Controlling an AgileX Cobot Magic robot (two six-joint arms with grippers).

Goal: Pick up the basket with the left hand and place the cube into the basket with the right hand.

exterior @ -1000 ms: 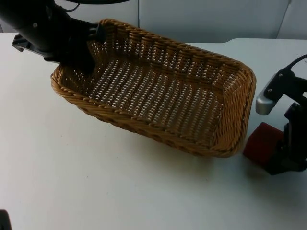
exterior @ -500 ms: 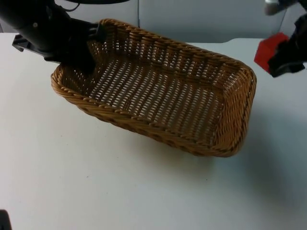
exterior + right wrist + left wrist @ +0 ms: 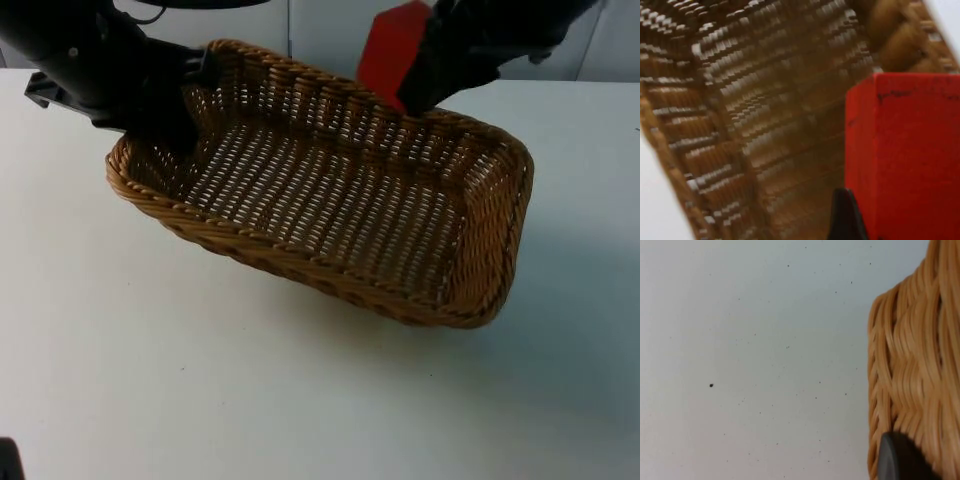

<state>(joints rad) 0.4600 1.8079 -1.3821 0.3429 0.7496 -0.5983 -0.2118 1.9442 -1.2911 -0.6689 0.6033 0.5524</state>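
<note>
We see the right gripper (image 3: 415, 75) closed on the red cube (image 3: 392, 47), its black fingers pressed against the cube's right-hand side so that the block juts out to the left of them, held up in the air. In the right wrist view the cube (image 3: 905, 155) sits hard against a black fingertip (image 3: 845, 217), and beyond it we look onto the woven floor and far wall of the basket (image 3: 765, 115). From the top view, cube and gripper hang above the far rim of the basket (image 3: 400, 290), roughly midway along that long side, with the cube clear of the wicker rather than resting on it. The left gripper (image 3: 190, 85) is clamped on the basket's far left corner: we see one black finger reaching down inside the wall and the rest of the gripper outside it, the rim pinched between. The left wrist view shows the outer weave of that corner (image 3: 912, 365) right against a dark fingertip (image 3: 897, 460), with the white table (image 3: 755, 350) past it. The basket is a long, tan, rectangular wicker tray lying slantwise across the middle of the table (image 3: 250, 400), its left end far and its right end nearer; we cannot tell whether the gripped end is lifted off the surface. Nothing lies inside it.
</note>
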